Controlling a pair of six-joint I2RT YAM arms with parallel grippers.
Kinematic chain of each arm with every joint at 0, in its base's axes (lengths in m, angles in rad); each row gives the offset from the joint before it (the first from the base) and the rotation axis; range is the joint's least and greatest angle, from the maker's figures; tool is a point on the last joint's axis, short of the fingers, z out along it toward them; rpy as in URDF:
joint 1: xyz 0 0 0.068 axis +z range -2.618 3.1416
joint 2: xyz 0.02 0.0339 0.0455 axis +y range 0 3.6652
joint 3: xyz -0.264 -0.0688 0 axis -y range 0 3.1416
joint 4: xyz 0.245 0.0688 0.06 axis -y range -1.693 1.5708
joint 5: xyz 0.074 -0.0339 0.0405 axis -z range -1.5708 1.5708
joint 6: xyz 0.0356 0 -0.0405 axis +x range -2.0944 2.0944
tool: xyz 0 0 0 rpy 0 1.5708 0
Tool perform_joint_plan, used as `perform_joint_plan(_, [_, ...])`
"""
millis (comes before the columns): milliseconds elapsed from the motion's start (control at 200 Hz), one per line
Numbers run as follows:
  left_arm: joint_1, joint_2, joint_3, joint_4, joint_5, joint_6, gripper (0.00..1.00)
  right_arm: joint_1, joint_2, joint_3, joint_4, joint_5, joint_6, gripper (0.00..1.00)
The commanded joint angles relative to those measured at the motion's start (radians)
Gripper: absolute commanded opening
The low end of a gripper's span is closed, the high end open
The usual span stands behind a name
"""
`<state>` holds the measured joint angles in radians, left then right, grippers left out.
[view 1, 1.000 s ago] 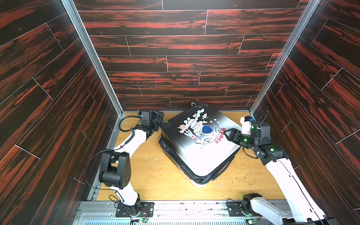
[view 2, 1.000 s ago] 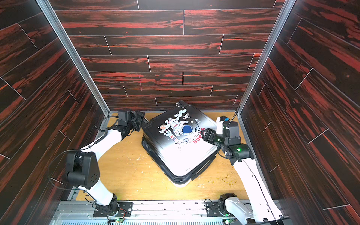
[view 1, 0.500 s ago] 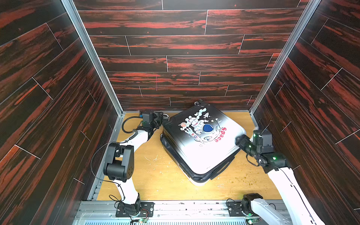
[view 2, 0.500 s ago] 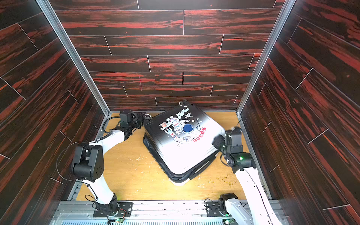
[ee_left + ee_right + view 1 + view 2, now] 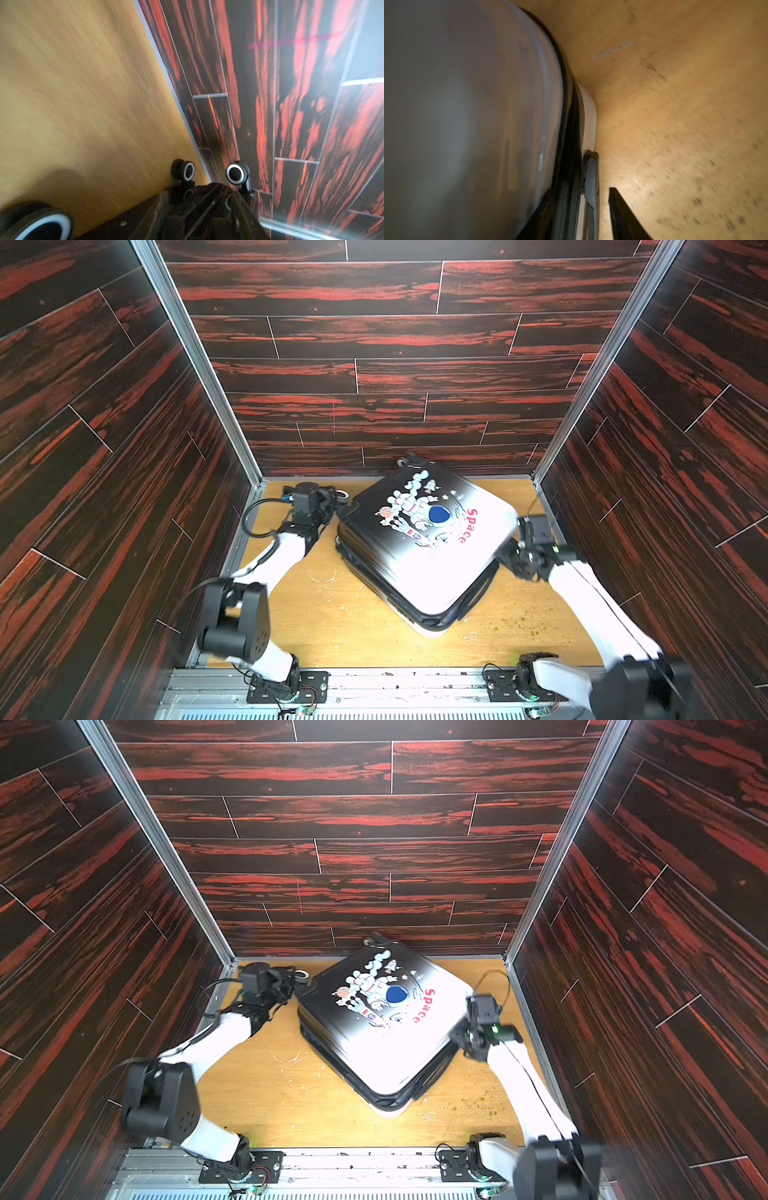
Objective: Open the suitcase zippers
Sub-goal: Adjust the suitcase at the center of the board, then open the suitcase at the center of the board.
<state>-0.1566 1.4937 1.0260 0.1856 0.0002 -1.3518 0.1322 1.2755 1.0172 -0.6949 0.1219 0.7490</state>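
small hard-shell suitcase (image 5: 419, 556), white-to-black astronaut lid, lies flat and cornerwise on wooden bench (image 5: 332, 614). shell looks rigid, glossy, likely slippery. better hold: pull on thin black zipper track (image 5: 572, 145), unseen. right hand (image 5: 602, 172) spread, empty, beside seam. left hand (image 5: 330, 506): cannot tell.

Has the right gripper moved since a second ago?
Yes. The right gripper has left the suitcase lid and dropped beside its right edge, farther from the corner post, toward the front rail.
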Motion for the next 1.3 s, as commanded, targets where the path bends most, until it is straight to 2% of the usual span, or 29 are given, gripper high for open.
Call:
perform_joint_plan(0, [-0.015,-0.161,-0.028,-0.003,-0.048,-0.017,0.00,0.008,0.161,0.204,0.241,-0.276,-0.091,0.51])
perform_joint_plan(125, [-0.036,-0.265,-0.082,-0.023,-0.131,-0.019,0.00,-0.015,0.357,0.409,0.260,-0.412,-0.137,0.55])
perform_joint_plan(230, [-0.062,-0.317,-0.076,-0.054,-0.206,0.006,0.00,-0.017,0.394,0.509,0.227,-0.354,-0.159,0.58])
perform_joint_plan(376, [-0.077,-0.326,0.032,-0.149,-0.311,0.029,0.01,-0.017,0.202,0.421,0.209,-0.171,-0.184,0.63])
perform_joint_plan(471, [-0.094,-0.249,0.210,-0.318,-0.361,0.040,0.01,-0.012,0.014,0.253,0.267,-0.161,-0.241,0.63])
perform_joint_plan(581, [-0.111,-0.172,0.310,-0.291,-0.380,0.062,0.02,0.011,-0.186,0.100,0.348,-0.206,-0.323,0.59])
perform_joint_plan(626, [-0.121,-0.149,0.331,-0.254,-0.394,0.078,0.03,0.049,-0.251,0.059,0.372,-0.206,-0.357,0.55])
perform_joint_plan(701, [-0.132,-0.114,0.397,-0.252,-0.422,0.100,0.03,0.171,-0.330,0.006,0.393,-0.141,-0.458,0.53])
perform_joint_plan(822, [-0.134,-0.061,0.490,-0.259,-0.452,0.129,0.04,0.369,-0.386,-0.080,0.461,-0.091,-0.647,0.48])
perform_joint_plan(882, [-0.135,-0.040,0.520,-0.262,-0.469,0.143,0.05,0.447,-0.401,-0.135,0.532,-0.105,-0.748,0.45])
perform_joint_plan(1002, [-0.133,-0.014,0.549,-0.263,-0.477,0.155,0.05,0.563,-0.329,-0.184,0.626,-0.085,-0.897,0.43])
perform_joint_plan(1097, [-0.133,-0.009,0.546,-0.268,-0.474,0.154,0.05,0.644,-0.214,-0.208,0.724,0.077,-1.024,0.42])
perform_joint_plan(1157, [-0.133,-0.011,0.536,-0.265,-0.483,0.155,0.05,0.671,-0.141,-0.234,0.865,0.199,-1.087,0.45])
perform_joint_plan(1202, [-0.133,-0.015,0.526,-0.261,-0.488,0.156,0.06,0.676,-0.082,-0.248,0.980,0.241,-1.144,0.45])
perform_joint_plan(1293, [-0.131,-0.021,0.518,-0.266,-0.490,0.163,0.08,0.690,0.054,-0.270,1.262,0.394,-1.323,0.48])
